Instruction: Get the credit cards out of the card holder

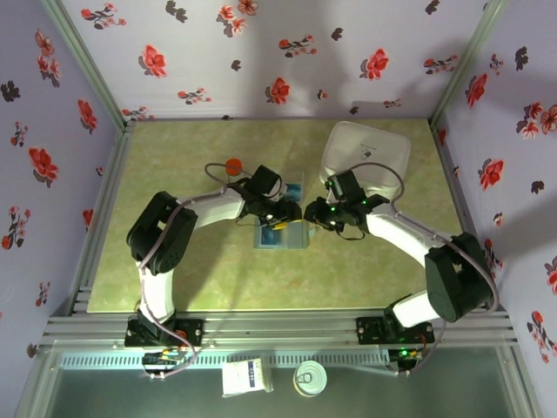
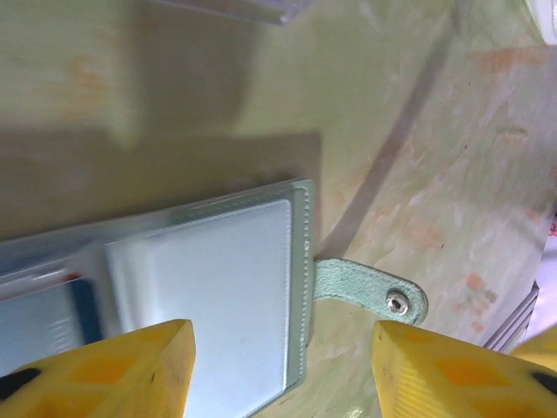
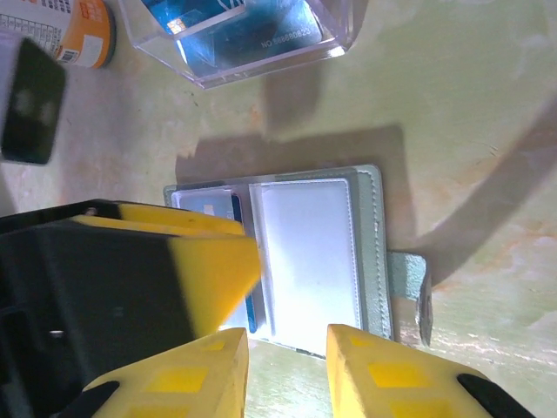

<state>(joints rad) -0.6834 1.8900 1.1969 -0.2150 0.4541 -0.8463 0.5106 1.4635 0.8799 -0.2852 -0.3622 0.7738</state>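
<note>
1. The card holder (image 1: 283, 237) lies open and flat near the middle of the table (image 1: 180, 273), with both arms bent in over it.
2. Its fastening strap (image 2: 370, 292), with a metal snap, sticks out at 3 o'clock in the left wrist view and its end bends up off the table.
3. The left gripper (image 2: 283, 348) hangs over the holder with its yellow fingers spread wide. Nothing is between them, and the empty clear sleeve (image 2: 218, 287) shows below.
4. In the right wrist view, one left finger (image 3: 209, 270) lies across the holder's 9 o'clock panel. I cannot tell whether it touches.
5. A blue card (image 3: 213, 209) sits in that panel's pocket, partly hidden by the finger.
6. The right gripper (image 3: 287, 348) is at the holder's 6 o'clock edge in its own view. Its fingers are a narrow gap apart, and I see nothing pinched between them.
7. A clear stand (image 3: 261, 61) sits just beside the holder at 12 o'clock, apart from it, with teal-blue cards (image 3: 244, 35) inside.
8. An orange-labelled container (image 3: 83, 30) stands at 10 o'clock from the holder.
9. A white box (image 1: 370, 152) sits at 2 o'clock on the table, well apart from the holder.
</note>
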